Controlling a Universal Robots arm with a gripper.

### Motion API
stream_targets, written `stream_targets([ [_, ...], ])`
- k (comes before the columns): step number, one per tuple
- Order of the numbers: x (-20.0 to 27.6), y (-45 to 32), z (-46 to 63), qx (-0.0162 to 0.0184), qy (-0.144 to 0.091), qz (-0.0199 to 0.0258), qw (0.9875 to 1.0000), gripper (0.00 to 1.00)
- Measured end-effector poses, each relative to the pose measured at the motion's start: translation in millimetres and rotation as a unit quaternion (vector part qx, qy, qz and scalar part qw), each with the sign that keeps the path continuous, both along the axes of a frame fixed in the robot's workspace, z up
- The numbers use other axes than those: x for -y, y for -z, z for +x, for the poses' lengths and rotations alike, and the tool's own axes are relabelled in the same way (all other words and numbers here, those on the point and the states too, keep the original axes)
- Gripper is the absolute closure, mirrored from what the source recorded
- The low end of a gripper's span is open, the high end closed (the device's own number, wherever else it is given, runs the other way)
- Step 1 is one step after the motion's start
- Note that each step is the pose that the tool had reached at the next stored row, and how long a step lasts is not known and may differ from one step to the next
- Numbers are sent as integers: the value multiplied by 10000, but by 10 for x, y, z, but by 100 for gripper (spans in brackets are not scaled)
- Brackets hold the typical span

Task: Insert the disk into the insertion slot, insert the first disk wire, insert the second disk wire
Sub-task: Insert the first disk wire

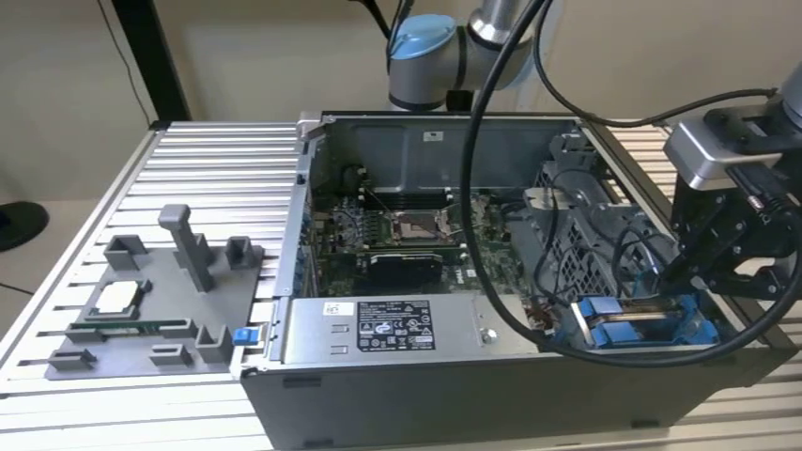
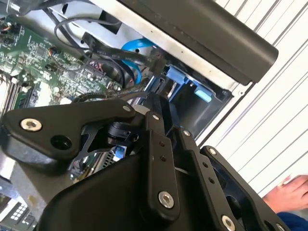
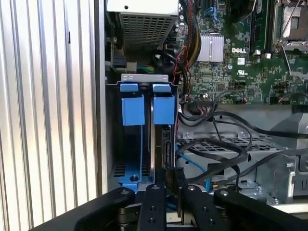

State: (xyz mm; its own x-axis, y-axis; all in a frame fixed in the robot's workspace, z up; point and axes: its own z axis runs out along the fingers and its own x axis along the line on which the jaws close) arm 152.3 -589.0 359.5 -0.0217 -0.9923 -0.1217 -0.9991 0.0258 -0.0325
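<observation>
A black gripper [image 1: 670,280] over an open grey metal computer case [image 1: 501,395]

The gripper hung over the case's near corner at the exterior view's right. There the silver-grey disk in its bright blue plastic carrier [image 3: 163,110] sat upright in the slot. In the first wrist view the fingers [image 3: 154,207], nearly closed, pinched a black wire plug [image 3: 172,177].

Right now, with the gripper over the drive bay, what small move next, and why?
Probably a slight push of the gripper toward the disk: it sits at the disk's end in the blue carrier, with black wires close by.
</observation>
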Motion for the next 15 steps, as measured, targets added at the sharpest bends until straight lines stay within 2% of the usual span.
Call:
stream_targets([
  [7, -23, 63, 2, 0, 0, 33, 10000, 100],
  [11, -48, 92, 1, 0, 1, 39, 10000, 100],
  [15, -51, 109, 5, 0, 0, 38, 10000, 100],
])
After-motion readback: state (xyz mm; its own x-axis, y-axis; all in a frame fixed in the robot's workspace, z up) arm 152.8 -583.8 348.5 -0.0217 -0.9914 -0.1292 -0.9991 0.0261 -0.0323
